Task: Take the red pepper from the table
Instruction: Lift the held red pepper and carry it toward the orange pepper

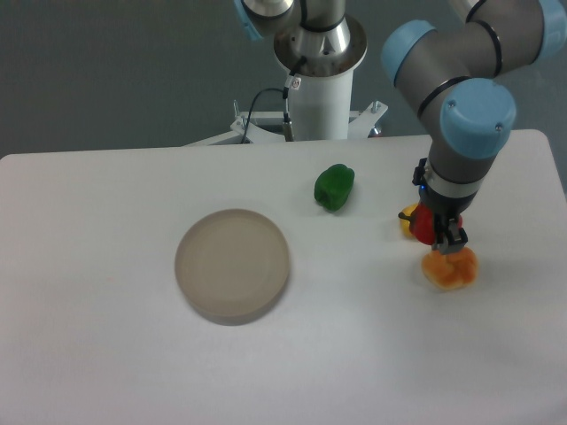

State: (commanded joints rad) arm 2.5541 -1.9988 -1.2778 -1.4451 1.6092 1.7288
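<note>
Claw [446, 232] clamped on red pepper [426, 225] above counter [106, 354]; orange pepper [449, 270] just below, green pepper [334, 187] well apart.

red pepper [425, 225] partly hidden, off white table [106, 354], right side, in hand [449, 241]

The gripper [448, 237] holds the red pepper [426, 225] near the right edge of the table [106, 363], above an orange pepper [449, 269]. A green pepper [334, 187] lies near the far edge, and a round plate [232, 265] near the middle.
</note>
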